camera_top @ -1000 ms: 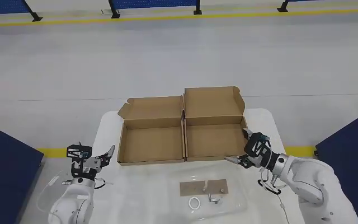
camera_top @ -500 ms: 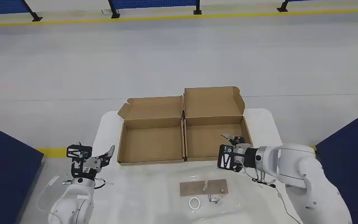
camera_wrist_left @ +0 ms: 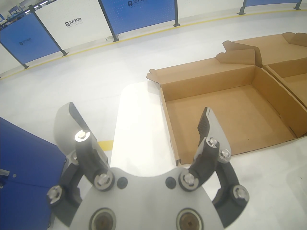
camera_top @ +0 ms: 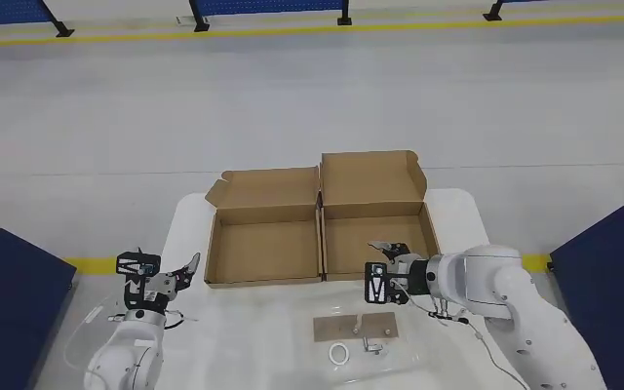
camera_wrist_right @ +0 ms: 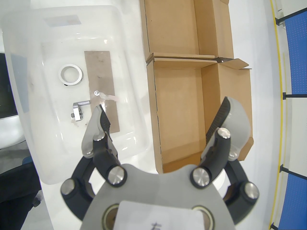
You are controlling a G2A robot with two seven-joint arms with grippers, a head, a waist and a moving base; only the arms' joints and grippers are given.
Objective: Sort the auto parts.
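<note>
White table [camera_top: 187,232]; blue partitions [camera_wrist_left: 134,3]; yellow floor line [camera_top: 292,31]

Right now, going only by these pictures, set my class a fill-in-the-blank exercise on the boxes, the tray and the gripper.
1. The number of open cardboard boxes standing side by side is ___.
2. Inside, each of them is ___.
3. The metal ring lies in the clear tray, not in a cardboard ___.
4. The right gripper has its fingers ___.

Missing words: two; empty; box; open.
</note>
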